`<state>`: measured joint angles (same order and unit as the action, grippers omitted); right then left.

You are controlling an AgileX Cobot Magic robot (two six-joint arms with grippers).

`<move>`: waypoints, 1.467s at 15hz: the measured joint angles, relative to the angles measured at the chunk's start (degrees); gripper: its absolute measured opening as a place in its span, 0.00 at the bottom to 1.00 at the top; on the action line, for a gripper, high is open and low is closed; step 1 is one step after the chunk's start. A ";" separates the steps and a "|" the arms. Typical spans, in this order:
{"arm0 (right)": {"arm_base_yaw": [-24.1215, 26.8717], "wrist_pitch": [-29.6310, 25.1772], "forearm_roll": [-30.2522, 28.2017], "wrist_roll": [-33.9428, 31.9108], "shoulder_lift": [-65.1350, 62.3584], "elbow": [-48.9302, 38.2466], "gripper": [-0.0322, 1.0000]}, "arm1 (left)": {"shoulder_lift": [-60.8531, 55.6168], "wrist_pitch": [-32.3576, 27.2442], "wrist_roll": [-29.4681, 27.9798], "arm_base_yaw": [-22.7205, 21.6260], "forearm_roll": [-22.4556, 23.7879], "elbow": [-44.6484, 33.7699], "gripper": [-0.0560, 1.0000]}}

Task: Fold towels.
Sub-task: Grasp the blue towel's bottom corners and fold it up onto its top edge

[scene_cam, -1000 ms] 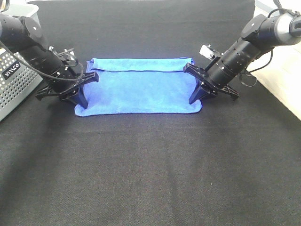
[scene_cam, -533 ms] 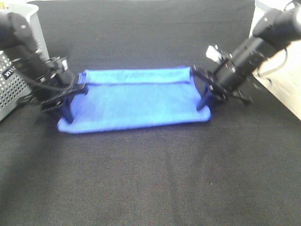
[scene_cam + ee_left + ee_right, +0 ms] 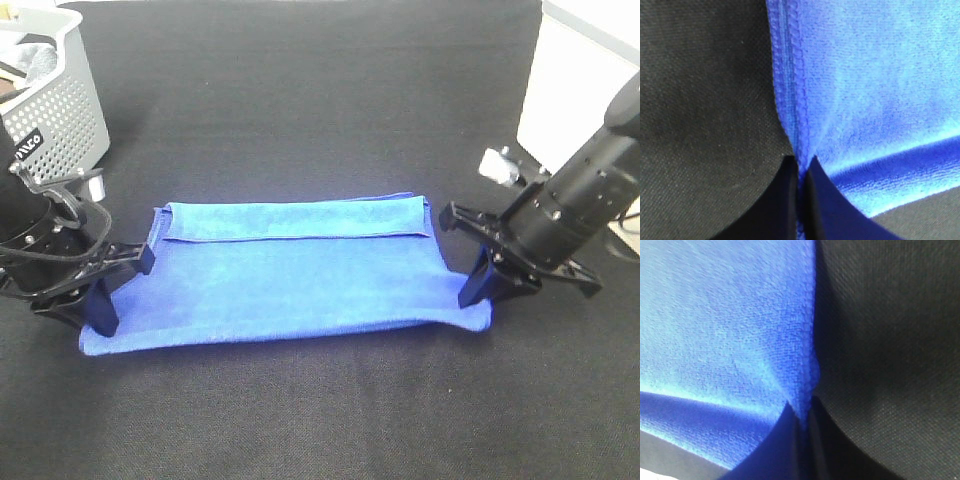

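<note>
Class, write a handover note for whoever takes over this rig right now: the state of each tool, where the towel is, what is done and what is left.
The left tool is shut on the towel, pinching the hem at its near left corner.
The right tool is shut on its near right corner.
The towel lies spread on the black mat, between the arms. The grey basket stands at far left, apart from it.
Done: a narrow strip along the far edge is folded over.
Left: probably carry the near edge across for the main fold, then release.
</note>
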<state>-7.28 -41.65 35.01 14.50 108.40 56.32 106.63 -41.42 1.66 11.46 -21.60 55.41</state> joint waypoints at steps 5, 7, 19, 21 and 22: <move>0.00 0.06 -0.11 1.38 -0.40 4.35 0.03 | -0.06 1.43 -3.09 0.00 0.40 3.67 0.06; 0.00 -0.92 -1.09 1.43 2.23 11.57 0.03 | 0.52 1.49 -4.01 -0.40 1.15 10.03 0.06; 0.00 -3.27 -3.09 0.92 22.12 37.70 0.17 | 21.03 0.63 -5.96 -1.72 3.38 36.90 0.30; 0.00 -3.04 -3.32 0.40 22.29 37.70 0.55 | 21.66 0.57 -5.96 -1.72 3.50 37.07 0.64; 0.00 -3.04 -3.50 -0.06 22.06 37.82 0.74 | 21.72 0.46 -5.96 -1.72 4.01 37.13 0.78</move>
<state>-7.28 -44.69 31.51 14.44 130.46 94.14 128.34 -40.97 -4.30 9.74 -17.59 92.53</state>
